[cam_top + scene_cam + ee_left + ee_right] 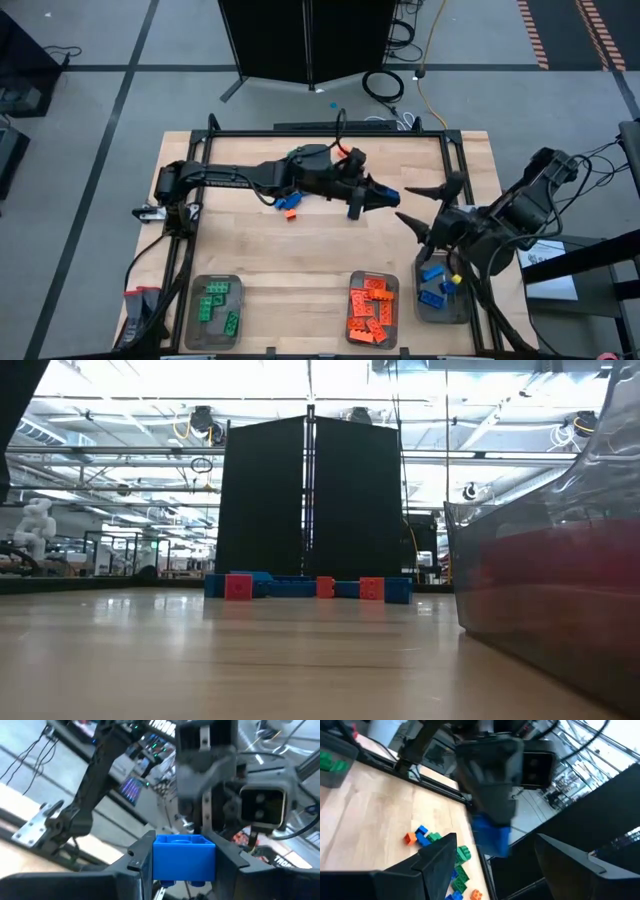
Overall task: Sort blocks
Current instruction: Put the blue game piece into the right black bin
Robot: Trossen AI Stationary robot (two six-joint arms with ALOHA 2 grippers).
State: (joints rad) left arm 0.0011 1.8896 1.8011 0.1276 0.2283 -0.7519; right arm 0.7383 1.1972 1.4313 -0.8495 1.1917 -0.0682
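The left tool (pixel 385 193) is clamped on a small blue studded plastic brick (pixel 184 858) above the wooden bench (pixel 300 250); the right tool (pixel 428 206), facing it, gapes wide, empty.

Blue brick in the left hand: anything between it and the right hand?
Nothing: the high view shows bare table between the blue brick, left hand and open right hand.

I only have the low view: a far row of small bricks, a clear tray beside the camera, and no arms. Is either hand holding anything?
Observer: Yes. The left hand is shut on a blue studded plastic brick over the middle of the wooden table.
Operator: And the right hand?
Observer: The right hand is open, facing that brick and not touching it.
Operator: Any blue already sorted?
Observer: Several blue bricks lie in the rightmost clear rectangular plastic tray.
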